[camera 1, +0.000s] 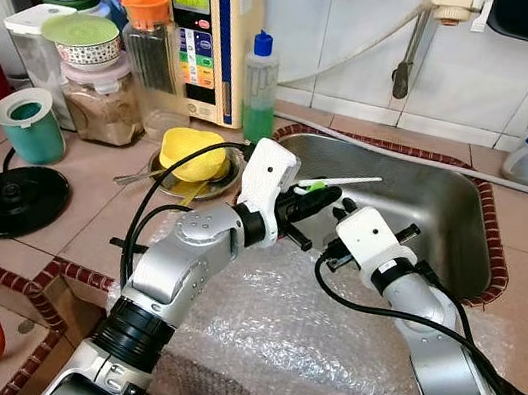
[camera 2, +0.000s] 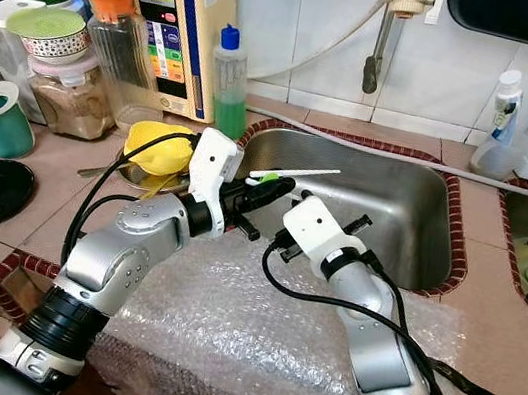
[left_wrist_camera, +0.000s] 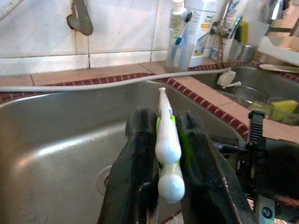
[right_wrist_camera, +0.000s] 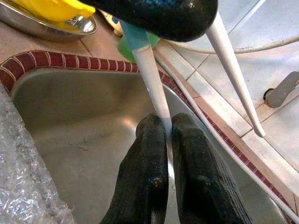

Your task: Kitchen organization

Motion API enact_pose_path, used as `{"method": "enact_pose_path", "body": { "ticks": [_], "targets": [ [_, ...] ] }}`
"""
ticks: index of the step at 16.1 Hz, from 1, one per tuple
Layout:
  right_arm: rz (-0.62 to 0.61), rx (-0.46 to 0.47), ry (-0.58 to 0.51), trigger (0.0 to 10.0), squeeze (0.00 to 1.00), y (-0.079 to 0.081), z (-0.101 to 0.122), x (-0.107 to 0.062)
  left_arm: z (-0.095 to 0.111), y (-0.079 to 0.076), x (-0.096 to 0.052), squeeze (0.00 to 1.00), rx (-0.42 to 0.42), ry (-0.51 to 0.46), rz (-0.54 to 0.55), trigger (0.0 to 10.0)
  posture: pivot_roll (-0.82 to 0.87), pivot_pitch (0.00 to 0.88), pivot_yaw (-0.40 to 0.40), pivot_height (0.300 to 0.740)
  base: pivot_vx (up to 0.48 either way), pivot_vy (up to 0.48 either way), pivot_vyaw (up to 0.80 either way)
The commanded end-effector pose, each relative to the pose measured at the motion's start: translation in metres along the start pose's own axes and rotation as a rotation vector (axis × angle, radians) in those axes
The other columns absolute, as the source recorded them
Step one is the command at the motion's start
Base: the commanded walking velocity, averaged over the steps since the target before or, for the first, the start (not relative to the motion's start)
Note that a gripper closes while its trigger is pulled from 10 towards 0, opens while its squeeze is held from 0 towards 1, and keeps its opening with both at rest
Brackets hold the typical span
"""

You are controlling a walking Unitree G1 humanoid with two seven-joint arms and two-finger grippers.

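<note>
White-and-green chopsticks (camera 1: 343,181) are clamped by left gripper (camera 1: 317,198) and right gripper (right_wrist_camera: 167,140) jaws over the sink (camera 1: 442,222); the "LeveLuk" machine (camera 1: 206,26) stands beyond

Tiled counter (camera 1: 95,179) (steel sink (camera 1: 423,214) inset) carries jars (camera 1: 99,94), teal cup (camera 1: 31,125), bubble wrap (camera 1: 270,341).

White-green utensil (camera 1: 340,182), black fingers (left_wrist_camera: 135,172), steel-grey sink (camera 1: 441,227).

The chopsticks' green joint is between the left gripper (left_wrist_camera: 161,186) fingers (left_wrist_camera: 133,177); labels on the bottles (left_wrist_camera: 196,23) at 1 o'clock blur.
</note>
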State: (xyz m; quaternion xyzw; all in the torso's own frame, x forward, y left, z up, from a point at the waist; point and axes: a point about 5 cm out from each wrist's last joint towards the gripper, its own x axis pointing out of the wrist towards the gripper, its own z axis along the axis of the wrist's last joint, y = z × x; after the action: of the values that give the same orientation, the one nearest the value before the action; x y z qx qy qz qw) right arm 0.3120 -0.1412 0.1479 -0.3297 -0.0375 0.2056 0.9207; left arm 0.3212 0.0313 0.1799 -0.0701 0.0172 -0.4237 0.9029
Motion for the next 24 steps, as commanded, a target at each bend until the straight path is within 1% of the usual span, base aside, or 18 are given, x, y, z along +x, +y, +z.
{"method": "enact_pose_path", "body": {
  "ticks": [1, 2, 4, 5, 6, 8, 10, 13, 15, 17, 18, 19, 21, 22, 23, 24],
  "targets": [
    [-0.055, -0.004, -0.001, 0.0, 0.0, -0.015, 0.002, 0.0, -0.01, 0.003, -0.003, 0.62, -0.011, 0.064, -0.015, 10.0, -0.11, 0.0, 0.104, 0.74, 0.0, 0.0, 0.0],
    [-0.054, -0.006, -0.001, 0.0, 0.0, -0.015, 0.002, 0.0, -0.011, 0.005, -0.003, 1.0, -0.007, 0.068, -0.008, 10.0, -0.11, 0.0, 0.104, 0.74, 0.0, 0.0, 0.0],
    [-0.05, -0.009, 0.002, 0.0, 0.0, -0.014, 0.0, 0.0, -0.017, 0.007, -0.006, 1.0, 0.013, 0.11, -0.026, 10.0, -0.11, 0.0, 0.105, 0.74, 0.0, 0.0, 0.0],
    [-0.044, -0.023, 0.006, 0.0, 0.0, -0.013, -0.001, 0.0, -0.02, 0.006, -0.009, 1.0, 0.032, 0.137, -0.06, 10.0, -0.11, 0.0, 0.108, 0.74, 0.0, 0.0, 0.0],
    [-0.043, -0.023, 0.005, 0.0, 0.0, -0.012, -0.001, 0.0, -0.02, 0.005, -0.009, 1.0, 0.033, 0.138, -0.062, 10.0, -0.11, 0.0, 0.108, 0.74, 0.0, 0.0, 0.0],
    [-0.043, -0.04, 0.022, 0.0, 0.0, -0.012, -0.006, 0.003, -0.021, 0.01, -0.013, 1.0, 0.04, 0.141, -0.044, 10.0, -0.1, 0.0, 0.116, 0.74, 0.0, 0.0, 0.0],
    [-0.049, -0.031, 0.065, 0.0, 0.0, -0.014, -0.017, 0.01, -0.028, 0.015, -0.019, 1.0, 0.044, 0.153, -0.019, 10.0, -0.1, 0.0, 0.116, 0.74, 0.0, 0.0, 0.0],
    [-0.076, -0.034, 0.191, 0.0, 0.0, -0.027, -0.048, 0.019, -0.038, 0.022, -0.031, 1.0, 0.041, 0.169, 0.024, 10.0, -0.09, 0.0, 0.128, 0.74, 0.0, 0.0, 0.0],
    [-0.104, -0.02, 0.249, 0.0, 0.0, -0.036, -0.061, 0.02, -0.039, 0.025, -0.033, 1.0, 0.041, 0.168, 0.05, 10.0, -0.08, 0.0, 0.129, 0.74, 0.0, 0.0, 0.0],
    [-0.104, -0.005, 0.303, 0.0, 0.0, -0.04, -0.07, 0.02, -0.041, 0.028, -0.035, 1.0, 0.05, 0.167, 0.077, 10.0, -0.07, 0.0, 0.133, 0.74, 0.0, 0.0, 0.0],
    [-0.11, 0.004, 0.342, 0.0, 0.0, -0.044, -0.076, 0.02, -0.042, 0.031, -0.037, 1.0, 0.069, 0.166, 0.1, 10.0, -0.07, 0.0, 0.133, 0.74, 0.0, 0.0, 0.0],
    [-0.109, 0.018, 0.362, 0.0, 0.0, -0.045, -0.079, 0.02, -0.042, 0.033, -0.038, 1.0, 0.073, 0.166, 0.113, 10.0, -0.06, 0.0, 0.134, 0.74, 0.0, 0.0, 0.0],
    [-0.107, 0.039, 0.398, 3.5, 0.0, -0.044, -0.085, 0.019, -0.043, 0.035, -0.039, 1.0, 0.073, 0.166, 0.122, 10.0, -0.06, 0.0, 0.135, 0.74, 0.0, 0.0, 0.0],
    [-0.094, 0.067, 0.411, 4.4, 0.0, -0.042, -0.087, 0.02, -0.044, 0.035, -0.04, 1.0, 0.076, 0.173, 0.122, 10.0, -0.05, 0.0, 0.137, 0.74, 0.0, 0.0, 0.0],
    [-0.085, 0.087, 0.422, 9.7, 1.0, -0.04, -0.09, 0.02, -0.046, 0.034, -0.041, 1.0, 0.08, 0.181, 0.12, 10.0, -0.05, 0.0, 0.138, 0.74, 0.0, 0.0, 0.0],
    [-0.059, 0.12, 0.439, 10.0, 1.0, -0.035, -0.092, 0.021, -0.049, 0.032, -0.041, 1.0, 0.086, 0.2, 0.106, 10.0, -0.05, 0.0, 0.138, 0.74, 0.0, 0.0, 0.0]
  ]
}}
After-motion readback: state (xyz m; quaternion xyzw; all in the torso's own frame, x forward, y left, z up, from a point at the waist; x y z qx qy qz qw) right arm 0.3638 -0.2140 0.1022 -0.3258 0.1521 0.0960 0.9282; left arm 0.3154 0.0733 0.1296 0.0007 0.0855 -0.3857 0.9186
